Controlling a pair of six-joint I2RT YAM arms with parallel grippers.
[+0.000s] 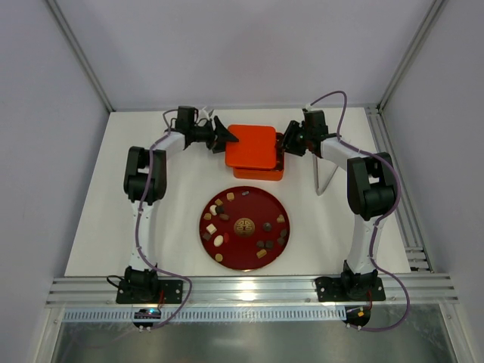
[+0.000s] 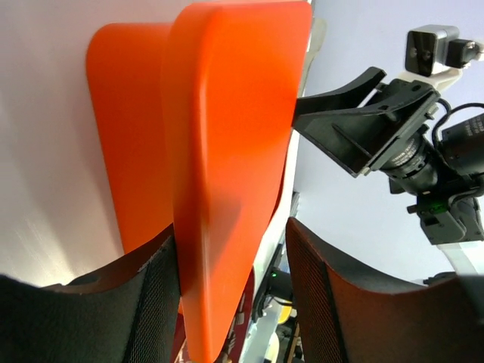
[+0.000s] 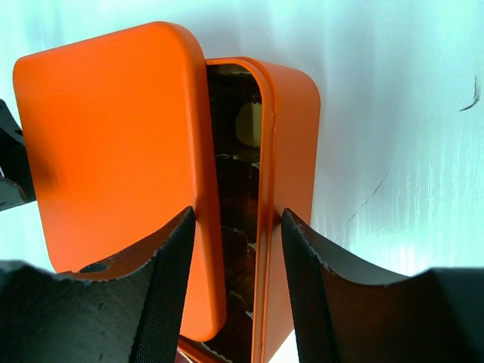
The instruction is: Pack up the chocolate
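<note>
Near front of white tabletop [image 1: 113, 227]: dark red plate [image 1: 243, 195] w/ gold emblem [image 1: 243, 225] is carrying chocolates [image 1: 219, 239], dark, tan & cream, scattered round rim. Behind plate: orange box [image 1: 261, 173] is sitting w/ orange lid [image 1: 250, 147] offset above it, gap showing dark compartments. Left pincer [image 1: 229, 138] is straddling lid edge, fingers spread; right pincer [image 1: 280, 145] is straddling lid & box wall, also spread. Grip contact: can't tell for either.

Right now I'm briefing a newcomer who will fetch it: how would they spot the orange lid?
Start at the dark red plate mid-table; just beyond it sits the orange box. The orange lid lies offset over it, between both grippers, smooth and flat, unlike the open base showing its dark compartments.
</note>
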